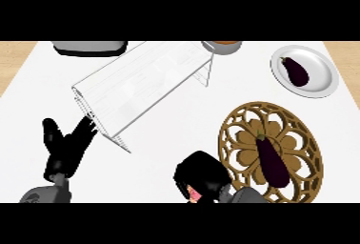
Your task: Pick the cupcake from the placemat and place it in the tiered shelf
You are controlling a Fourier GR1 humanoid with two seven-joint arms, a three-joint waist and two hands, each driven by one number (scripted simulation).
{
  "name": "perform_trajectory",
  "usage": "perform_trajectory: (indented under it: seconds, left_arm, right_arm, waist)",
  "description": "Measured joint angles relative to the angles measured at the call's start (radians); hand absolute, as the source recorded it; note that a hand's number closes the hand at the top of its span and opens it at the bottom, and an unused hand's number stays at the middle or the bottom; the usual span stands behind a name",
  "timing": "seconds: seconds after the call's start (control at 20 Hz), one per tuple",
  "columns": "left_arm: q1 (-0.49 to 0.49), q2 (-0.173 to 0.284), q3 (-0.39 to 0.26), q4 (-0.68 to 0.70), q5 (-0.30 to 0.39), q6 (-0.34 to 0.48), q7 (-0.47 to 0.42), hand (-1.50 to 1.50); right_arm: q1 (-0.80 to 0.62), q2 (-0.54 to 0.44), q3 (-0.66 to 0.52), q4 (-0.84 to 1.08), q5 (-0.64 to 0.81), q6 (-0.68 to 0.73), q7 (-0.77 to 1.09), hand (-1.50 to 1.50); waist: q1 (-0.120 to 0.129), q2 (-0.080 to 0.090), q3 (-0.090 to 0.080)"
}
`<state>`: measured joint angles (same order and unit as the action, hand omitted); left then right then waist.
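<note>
Cupcake (193, 194) is showing only as a sliver of pink between the curled fingers of the right robot hand (200, 178), which is grasping it just left of the round wooden placemat (239, 125), low over the white worktop (169, 143). The left robot hand (65, 147) is resting with fingers relaxed and spread, near the lower corner of the clear tiered shelf (141, 83). Risk is lying mostly in the carry: the shelf is transparent and tilted in this view, so the right robot hand could be clipping its wire edge or front lip while crossing toward it. An eggplant (273, 159) is lying on the placemat just beside the grasping hand, and the forearm might be nudging it. Because the fingers are hiding most of the cupcake, its seating in the grasp is impossible to judge.
</note>
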<state>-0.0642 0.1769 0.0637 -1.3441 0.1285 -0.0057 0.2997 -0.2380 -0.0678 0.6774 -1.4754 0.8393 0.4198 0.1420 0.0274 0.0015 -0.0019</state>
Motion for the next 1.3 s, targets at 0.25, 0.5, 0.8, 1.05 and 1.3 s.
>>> perform_trajectory:
  seconds: [0.25, 0.5, 0.8, 1.05, 1.3]
  left_arm:
    - [0.01, 0.003, 0.005, 0.003, -0.001, -0.007, -0.01, 0.0]
    - [0.017, -0.002, 0.007, -0.002, -0.008, 0.007, -0.008, 0.0]
    - [0.01, 0.001, 0.019, 0.009, -0.006, 0.005, -0.009, 0.0]
    - [0.029, -0.005, 0.009, -0.008, -0.008, -0.003, -0.009, 0.0]
    - [0.019, -0.012, 0.008, -0.009, -0.014, 0.004, -0.003, 0.0]
  right_arm:
    - [-0.059, 0.047, 0.087, -0.095, -0.099, -0.027, 0.029, 1.5]
    - [-0.118, 0.062, 0.06, -0.32, -0.188, -0.029, 0.144, 1.5]
    - [-0.263, 0.066, -0.047, -0.541, -0.31, -0.022, 0.394, 1.5]
    - [-0.49, 0.067, -0.214, -0.559, -0.454, -0.004, 0.581, 1.5]
    - [-0.722, 0.064, -0.396, -0.439, -0.559, 0.005, 0.669, 1.5]
  waist:
    - [-0.012, -0.002, 0.001]
    - [-0.023, -0.005, 0.002]
    - [-0.026, -0.005, 0.001]
    - [-0.02, -0.005, 0.001]
    - [-0.018, -0.004, 0.001]
